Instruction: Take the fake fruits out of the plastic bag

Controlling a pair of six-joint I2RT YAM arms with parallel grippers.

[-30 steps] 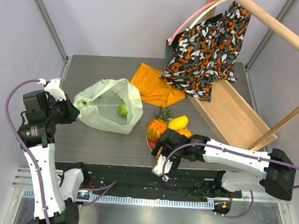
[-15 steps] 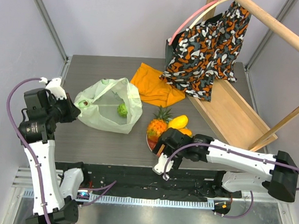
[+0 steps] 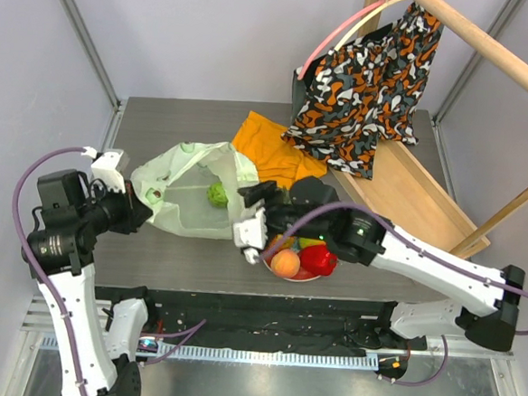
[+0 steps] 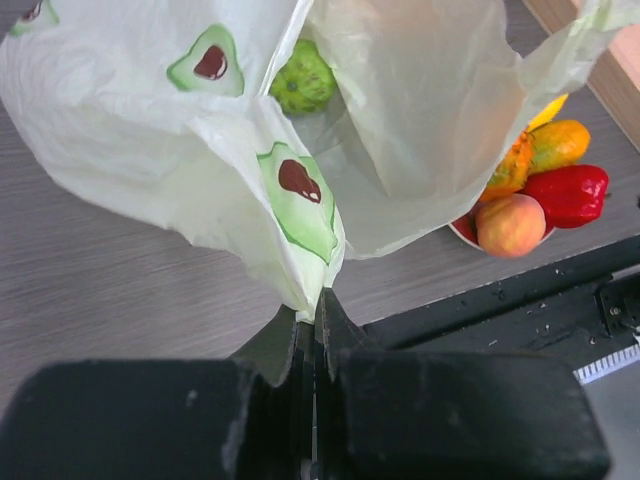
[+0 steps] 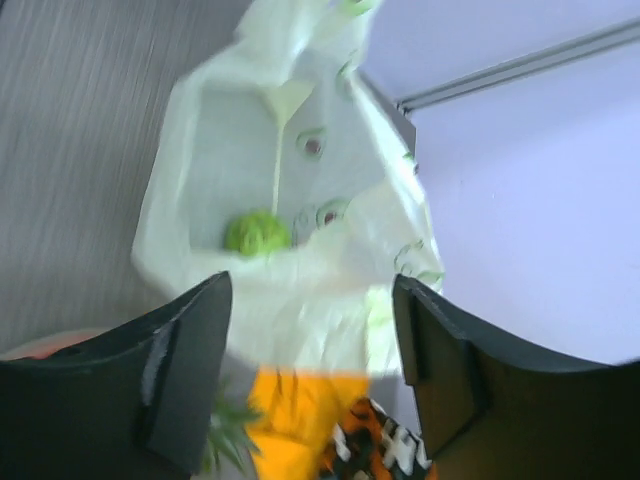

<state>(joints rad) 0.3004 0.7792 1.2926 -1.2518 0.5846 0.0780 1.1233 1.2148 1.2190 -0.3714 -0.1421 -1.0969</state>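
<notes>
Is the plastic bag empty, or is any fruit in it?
Not empty. One green round fruit lies inside the plastic bag, visible through its open mouth.

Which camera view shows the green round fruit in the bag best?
The left wrist view: the green round fruit is near and sharp, bumpy skin visible, though the plastic bag covers its edges. The top external view shows it whole but small; the right wrist view, blurred.
</notes>
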